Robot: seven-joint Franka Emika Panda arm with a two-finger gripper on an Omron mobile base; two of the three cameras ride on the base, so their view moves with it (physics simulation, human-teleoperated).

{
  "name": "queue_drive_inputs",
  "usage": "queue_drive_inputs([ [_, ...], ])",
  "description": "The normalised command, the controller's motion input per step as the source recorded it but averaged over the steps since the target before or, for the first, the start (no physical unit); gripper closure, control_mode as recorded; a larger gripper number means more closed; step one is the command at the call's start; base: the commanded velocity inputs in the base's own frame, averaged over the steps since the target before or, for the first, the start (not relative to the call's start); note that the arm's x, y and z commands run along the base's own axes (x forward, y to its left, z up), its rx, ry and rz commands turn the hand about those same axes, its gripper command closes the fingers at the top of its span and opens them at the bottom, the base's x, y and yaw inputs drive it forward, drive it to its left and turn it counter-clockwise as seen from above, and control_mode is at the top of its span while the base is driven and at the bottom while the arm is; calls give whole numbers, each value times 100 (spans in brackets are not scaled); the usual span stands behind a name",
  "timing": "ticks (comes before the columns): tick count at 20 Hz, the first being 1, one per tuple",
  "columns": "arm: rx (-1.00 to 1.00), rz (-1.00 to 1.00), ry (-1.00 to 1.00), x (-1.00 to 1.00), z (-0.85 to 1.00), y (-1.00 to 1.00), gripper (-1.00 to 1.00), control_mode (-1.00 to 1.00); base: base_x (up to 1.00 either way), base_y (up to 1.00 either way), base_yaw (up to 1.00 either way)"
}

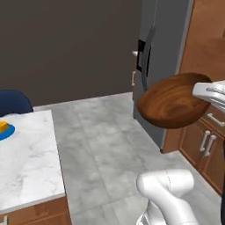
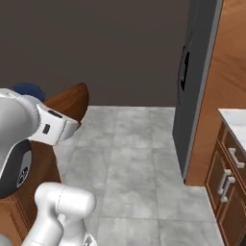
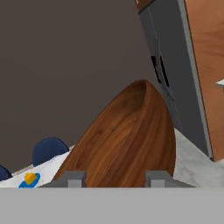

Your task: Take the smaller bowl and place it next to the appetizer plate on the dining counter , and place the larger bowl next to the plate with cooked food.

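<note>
Grey floor tiles are stretching between the fridge [image 1: 165, 39] and the dining counter [image 1: 30, 162], whose marble corner is lying at the left of the left base view. Off the counter, the claw [image 3: 116, 178] is grasping the larger bowl [image 1: 173, 101] by its rim, carrying it tilted in the air before the fridge. From the claw, the counter is lying to the left, with the appetizer plate [image 1: 5, 130] sitting at its far left edge; the plate with cooked food is out of sight, so the carry probably heads left.

Kitchen: fridge [image 1: 158, 52], cabinets [image 1: 206, 140], marble counter [image 1: 26, 162].
</note>
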Motion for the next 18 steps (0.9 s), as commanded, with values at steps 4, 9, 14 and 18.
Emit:
queue_drive_inputs([
  [4, 0, 0, 0, 0, 0, 0, 100, 100, 100, -9, 8],
  [9, 0, 0, 0, 0, 0, 0, 100, 100, 100, -9, 9],
  [14, 0, 0, 0, 0, 0, 0, 100, 100, 100, -12, 14],
  [18, 0, 0, 0, 0, 0, 0, 100, 100, 100, -1, 26],
])
